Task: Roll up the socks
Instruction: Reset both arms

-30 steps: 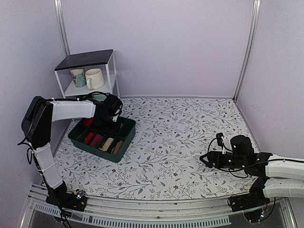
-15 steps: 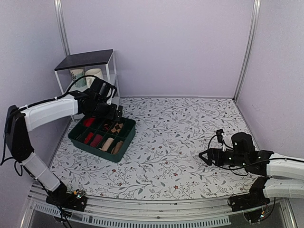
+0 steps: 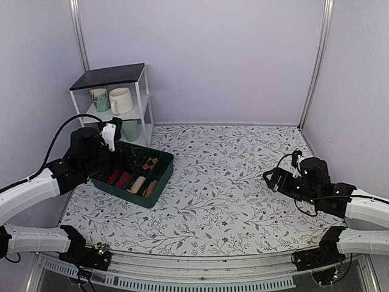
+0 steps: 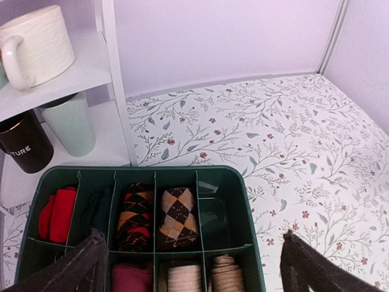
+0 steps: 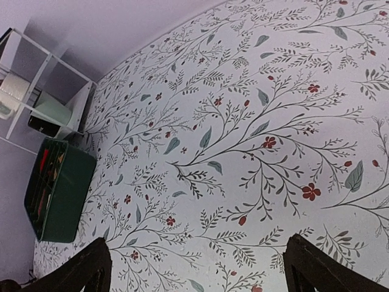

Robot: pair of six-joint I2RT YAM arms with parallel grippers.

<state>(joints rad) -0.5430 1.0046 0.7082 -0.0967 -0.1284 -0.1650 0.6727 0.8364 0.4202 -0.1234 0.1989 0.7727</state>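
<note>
The socks [image 4: 177, 216] are a small brown-and-tan argyle roll lying in a back compartment of the green divided tray [image 4: 250, 225]. In the top view the socks [image 3: 149, 163] show near the tray's [image 3: 159, 182] right side. My left gripper [image 4: 192, 243] hangs open just above the near side of the tray, holding nothing. In the top view the left gripper [image 3: 120, 152] is at the tray's left edge. At the far right my right gripper [image 3: 275, 176] stands open and empty above the bare patterned cloth [image 5: 243, 121]. The right gripper [image 5: 199, 243] is far from the tray [image 5: 61, 188].
A black, red and orange argyle roll [image 4: 135, 216], a red roll [image 4: 58, 213] and beige rolls [image 4: 228, 274] fill other compartments. A white shelf [image 3: 112, 76] with mugs [image 3: 121, 100] stands behind the tray, by the left wall. Walls close the back and both sides.
The left arm rose over the tray and its gripper opened, leaving the argyle roll in its compartment. The right gripper opened wider and shifted back and right.
</note>
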